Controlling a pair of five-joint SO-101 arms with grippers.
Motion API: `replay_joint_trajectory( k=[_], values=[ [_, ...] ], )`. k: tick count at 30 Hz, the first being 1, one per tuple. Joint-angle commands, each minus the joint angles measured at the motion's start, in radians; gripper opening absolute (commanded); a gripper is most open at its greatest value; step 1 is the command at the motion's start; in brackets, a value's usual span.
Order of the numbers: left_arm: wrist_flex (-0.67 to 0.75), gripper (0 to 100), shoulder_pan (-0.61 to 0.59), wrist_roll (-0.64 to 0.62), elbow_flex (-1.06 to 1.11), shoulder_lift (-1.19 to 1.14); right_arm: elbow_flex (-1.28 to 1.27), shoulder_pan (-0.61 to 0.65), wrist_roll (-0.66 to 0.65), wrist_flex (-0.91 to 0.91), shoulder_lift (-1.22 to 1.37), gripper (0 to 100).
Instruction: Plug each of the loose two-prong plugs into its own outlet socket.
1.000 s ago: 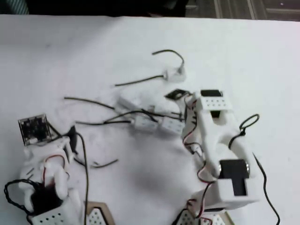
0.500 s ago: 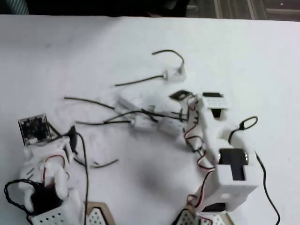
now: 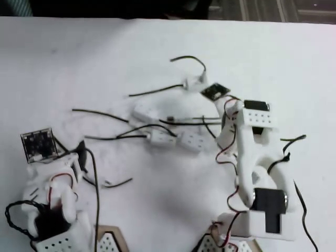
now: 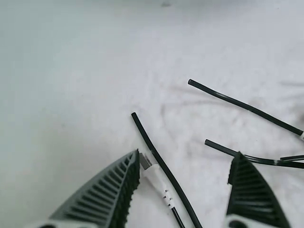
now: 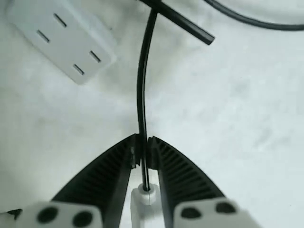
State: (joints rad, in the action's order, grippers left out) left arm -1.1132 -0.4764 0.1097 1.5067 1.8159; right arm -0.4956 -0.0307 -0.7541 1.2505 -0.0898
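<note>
1. High view: a white table (image 3: pixel 273 58) carries two white robot arms at its near edge. The left arm (image 3: pixel 58 194) sits folded low at one corner, and the right arm (image 3: pixel 252 152) stretches toward the middle.
2. Mid-table, white outlet blocks (image 3: pixel 160 138) lie close together among loose black cords (image 3: pixel 100 114). A separate outlet block with a curled cord lies farther back, near the right arm's tip.
3. Right wrist view: the right gripper (image 5: pixel 144 140) is clamped on a thin black cord (image 5: pixel 141 80). That cord's white plug body (image 5: pixel 142 202) sits between the jaws, nearer the wrist. An outlet face (image 5: pixel 61 40) with slot pairs lies on the table beyond the tips, apart from them.
4. Left wrist view: the left gripper (image 4: pixel 186 156) is spread wide above the table. A small white plug (image 4: pixel 154 176) on a black lead (image 4: pixel 147 138) lies between the jaws, just beside one finger (image 4: pixel 114 190).
</note>
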Motion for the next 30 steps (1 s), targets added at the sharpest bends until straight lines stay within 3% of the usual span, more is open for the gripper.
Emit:
replay_joint_trajectory(
  k=[1, 6, 18, 30],
  values=[
    [0.018, 31, -0.001, 0.006, -0.006, 0.007, 0.006, 0.028, 0.012, -0.031, -0.061, 1.7],
    [0.018, 31, -0.001, 0.006, -0.006, 0.007, 0.04, 0.047, 0.12, -0.088, -0.07, 1.7],
    [0.018, 31, -0.001, 0.006, -0.006, 0.007, 0.328, 0.048, 0.161, 0.171, -0.07, 1.7],
    [0.017, 31, -0.001, 0.006, -0.006, 0.007, 0.301, 0.137, 0.161, 0.071, 0.033, 1.7]
  ],
)
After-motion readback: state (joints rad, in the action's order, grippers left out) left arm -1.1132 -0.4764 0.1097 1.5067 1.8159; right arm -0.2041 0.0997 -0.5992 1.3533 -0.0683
